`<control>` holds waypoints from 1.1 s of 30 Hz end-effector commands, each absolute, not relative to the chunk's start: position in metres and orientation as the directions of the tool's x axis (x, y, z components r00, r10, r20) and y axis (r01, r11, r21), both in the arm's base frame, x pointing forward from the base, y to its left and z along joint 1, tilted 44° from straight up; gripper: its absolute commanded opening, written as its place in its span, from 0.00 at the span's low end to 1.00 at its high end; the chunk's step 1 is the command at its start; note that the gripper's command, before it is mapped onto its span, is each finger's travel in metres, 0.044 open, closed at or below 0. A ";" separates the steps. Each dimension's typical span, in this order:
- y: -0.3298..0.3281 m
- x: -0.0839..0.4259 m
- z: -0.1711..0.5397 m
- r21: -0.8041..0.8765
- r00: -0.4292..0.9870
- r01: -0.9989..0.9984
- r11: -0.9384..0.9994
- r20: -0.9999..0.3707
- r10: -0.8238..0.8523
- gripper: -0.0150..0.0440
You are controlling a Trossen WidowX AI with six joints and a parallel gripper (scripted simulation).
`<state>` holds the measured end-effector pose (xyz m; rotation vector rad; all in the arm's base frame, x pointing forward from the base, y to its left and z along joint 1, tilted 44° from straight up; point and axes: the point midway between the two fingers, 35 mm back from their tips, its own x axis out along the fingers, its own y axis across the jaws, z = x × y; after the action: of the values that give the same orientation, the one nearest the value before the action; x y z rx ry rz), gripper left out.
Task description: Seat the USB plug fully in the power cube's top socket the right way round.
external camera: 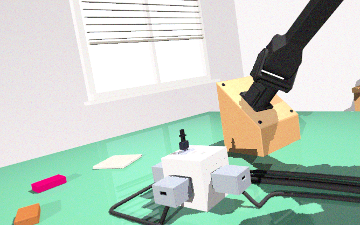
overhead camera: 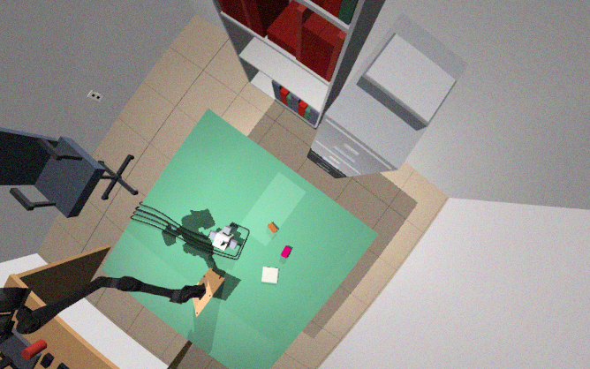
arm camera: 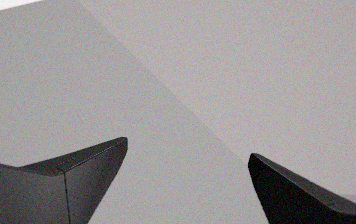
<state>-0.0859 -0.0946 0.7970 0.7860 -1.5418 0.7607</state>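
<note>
A black cable (overhead camera: pixel 238 255) (external camera: pixel 132 216) loops at the near side of the power cube (overhead camera: pixel 219 238) (external camera: pixel 182 168), whose side sockets hold grey adapters (overhead camera: pixel 227 230) (external camera: pixel 170 191). The USB plug (overhead camera: pixel 223 243) (external camera: pixel 184 145) stands upright on top, probably proud because it is reversed. The gripper (overhead camera: pixel 204 290) (external camera: pixel 254 103) (arm camera: pixel 187 151) is spread wide and empty, well apart at far right, leaving room to plan a grasp.
</note>
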 end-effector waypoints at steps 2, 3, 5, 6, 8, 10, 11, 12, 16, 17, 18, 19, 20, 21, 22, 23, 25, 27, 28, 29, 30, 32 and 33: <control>-0.110 -0.091 0.793 -0.034 -0.106 -0.852 0.523 0.988 -0.109 1.00; -0.131 -0.097 0.788 -0.032 -0.126 -0.880 0.475 0.978 -0.167 1.00; -0.180 -0.102 0.771 -0.036 -0.152 -0.935 0.352 0.939 -0.308 1.00; -0.191 -0.102 0.767 -0.038 -0.154 -0.945 0.324 0.928 -0.339 1.00; -0.218 -0.100 0.755 -0.046 -0.152 -0.966 0.253 0.897 -0.415 1.00; -0.248 -0.094 0.741 -0.059 -0.138 -0.984 0.171 0.855 -0.500 1.00; -0.264 -0.090 0.732 -0.067 -0.127 -0.989 0.130 0.829 -0.544 1.00; -0.280 -0.085 0.722 -0.076 -0.113 -0.993 0.088 0.801 -0.588 1.00; -0.340 -0.054 0.679 -0.129 -0.030 -0.989 -0.075 0.667 -0.744 1.00; -0.352 -0.045 0.667 -0.147 -0.007 -0.983 -0.111 0.630 -0.777 1.00; -0.364 -0.034 0.655 -0.165 0.019 -0.976 -0.144 0.591 -0.806 1.00; -0.375 -0.024 0.642 -0.183 0.046 -0.967 -0.176 0.552 -0.833 1.00; -0.385 -0.012 0.630 -0.202 0.075 -0.958 -0.205 0.512 -0.856 1.00; -0.394 -0.001 0.617 -0.248 0.105 -0.937 -0.246 0.471 -0.876 1.00; -0.396 0.002 0.614 -0.260 0.112 -0.931 -0.255 0.461 -0.880 1.00; -0.408 0.018 0.595 -0.322 0.156 -0.898 -0.299 0.404 -0.902 1.00; -0.420 0.041 0.571 -0.363 0.218 -0.870 -0.335 0.327 -0.919 1.00; -0.430 0.070 0.543 -0.404 0.297 -0.836 -0.371 0.236 -0.925 1.00; -0.433 0.084 0.530 -0.423 0.331 -0.821 -0.384 0.196 -0.923 1.00; -0.435 0.097 0.516 -0.441 0.366 -0.805 -0.396 0.155 -0.918 1.00; -0.436 0.111 0.503 -0.460 0.401 -0.790 -0.406 0.114 -0.909 1.00; -0.437 0.138 0.475 -0.496 0.468 -0.761 -0.418 0.027 -0.884 1.00; -0.436 0.152 0.461 -0.513 0.500 -0.747 -0.422 -0.017 -0.866 1.00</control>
<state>0.1112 -0.4359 0.5027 2.8949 -1.8330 0.6129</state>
